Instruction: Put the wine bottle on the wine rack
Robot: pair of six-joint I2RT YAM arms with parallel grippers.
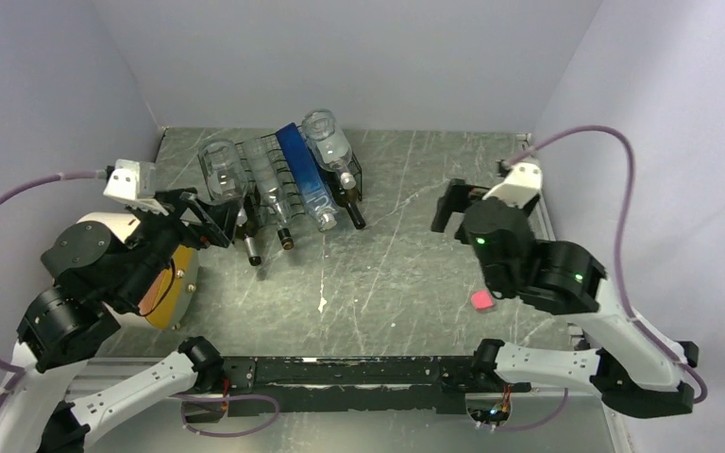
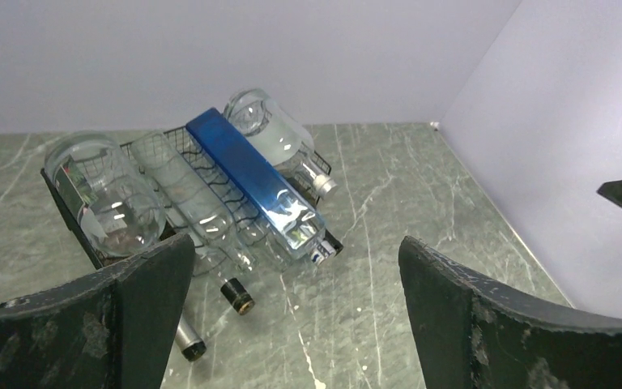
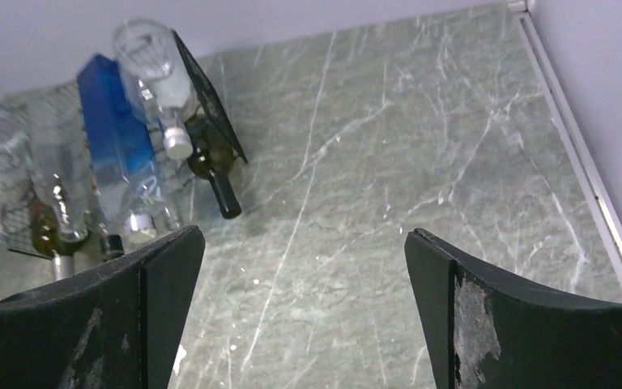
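- Left end effector (image 1: pixel 213 219): fingers spread wide apart, nothing between them and nothing touched; it hovers above the bench (image 1: pixel 406 274), close to the rack's left end.
- Wine rack (image 1: pixel 266 156): stands on the bench just ahead and to the right of the left end effector, and well apart from the right one, on its left. It is black wire with an upright grid end on the side toward the right end effector.
- Upper row, counted outward from the left end effector: a wide clear bottle (image 1: pixel 222 170), a slim clear bottle (image 1: pixel 269 184), a blue square bottle (image 1: pixel 304 175), and a clear bottle with a white cap (image 1: pixel 327 142), all lying with their necks toward the arms.
- Dark green wine bottle (image 1: pixel 349 209): lies in the rack's lower row under the white-capped bottle, at the end nearest the right end effector, its black neck sticking out over the bench.
- Right end effector (image 1: pixel 461 206): fingers also fully apart and empty, held above bare bench.
- Pink object (image 1: pixel 482 300): small, on the bench behind the right end effector, beside its arm.
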